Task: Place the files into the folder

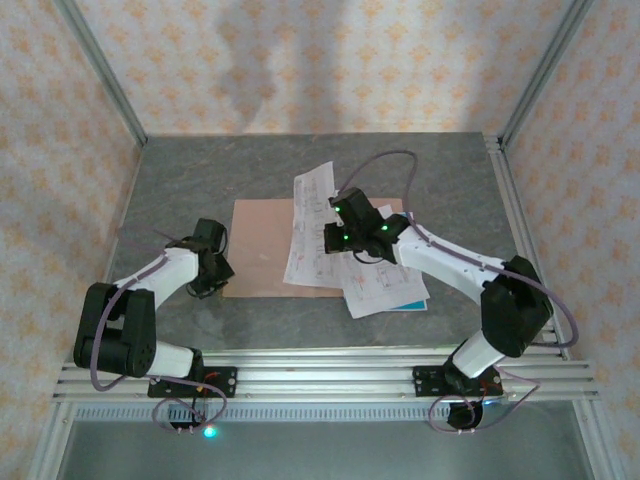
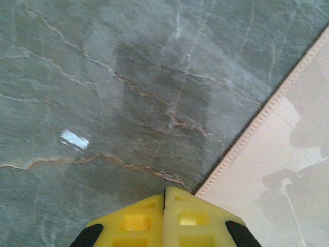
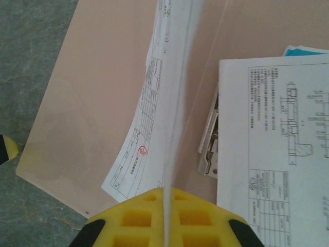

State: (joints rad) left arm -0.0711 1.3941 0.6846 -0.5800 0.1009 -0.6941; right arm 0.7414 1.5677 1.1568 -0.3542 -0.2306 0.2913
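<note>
Right tool [image 3: 165,191] clamped on one sheet [image 3: 146,134], edge-up above the folder [image 3: 92,92]. Left tool [image 2: 164,191] pressed together, empty, over the worktop [image 2: 103,77] beside the folder's near left corner. Other files [image 3: 272,144] overlapping the folder's right side, next to the metal clip [image 3: 209,149]. Best to lower slowly, lay flat left of the clip, and keep corners inside the folder's edges.

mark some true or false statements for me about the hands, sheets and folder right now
1. The right hand is shut on a white printed sheet. True.
2. The left hand grips the folder. False: it is shut on nothing, over the table beside the folder's edge.
3. The folder's metal fastener is uncovered. True.
4. The teal sheet lies on top of the white stack. False: it peeks out from under it.
</note>
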